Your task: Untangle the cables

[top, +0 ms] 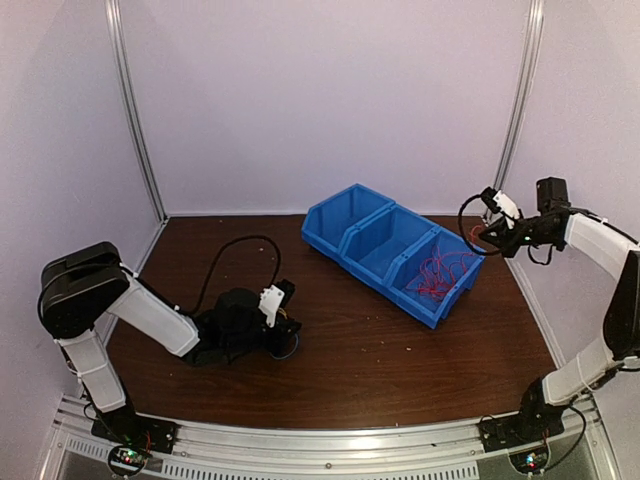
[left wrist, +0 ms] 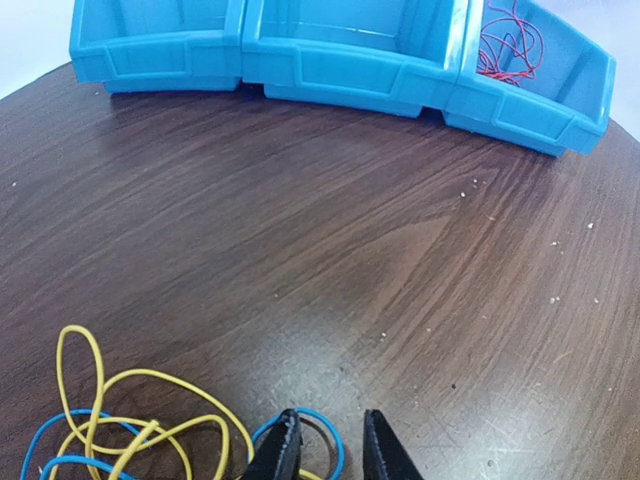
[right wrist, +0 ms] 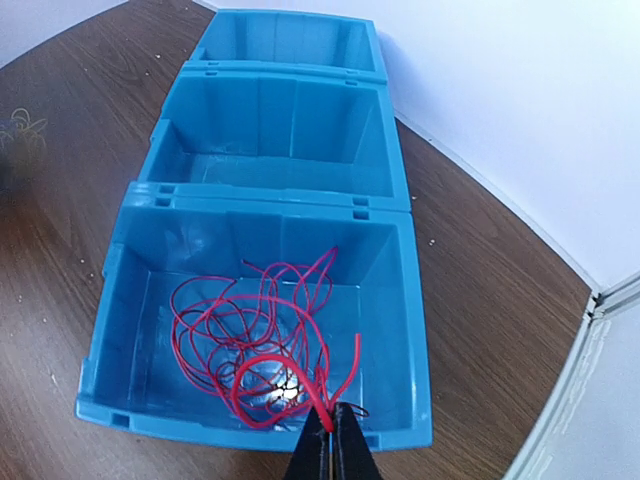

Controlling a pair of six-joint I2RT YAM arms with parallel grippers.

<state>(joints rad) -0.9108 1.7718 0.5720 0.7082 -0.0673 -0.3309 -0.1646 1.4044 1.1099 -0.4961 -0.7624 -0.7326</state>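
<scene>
The left arm [top: 150, 315] is folded low over the left half of the dark wood-grain counter [top: 380, 370], nearer the near edge than the far one, with its wrist bent down to the surface. Its jaws stand a little apart, tips at the wood, and a thin blue wire loop [left wrist: 322, 418] lies across the gap between them without being pinched. Just left of that loop, in the left wrist view, a loose tangle of thin yellow and blue wire loops [left wrist: 150, 428] lies flat on the counter, the strands crossing over each other. Further right, a row of three open bright-blue plastic bins [right wrist: 250, 196] runs on a slant from the middle of the far edge towards the right edge. The two bins nearer the far edge hold nothing that shows. The bin nearest the right edge holds a heap of thin red wire loops [right wrist: 250, 340]. The right arm [top: 590, 235] reaches in from the right edge and hangs above that bin's outer rim, its jaws closed together on one strand rising from the red wire loops.
</scene>
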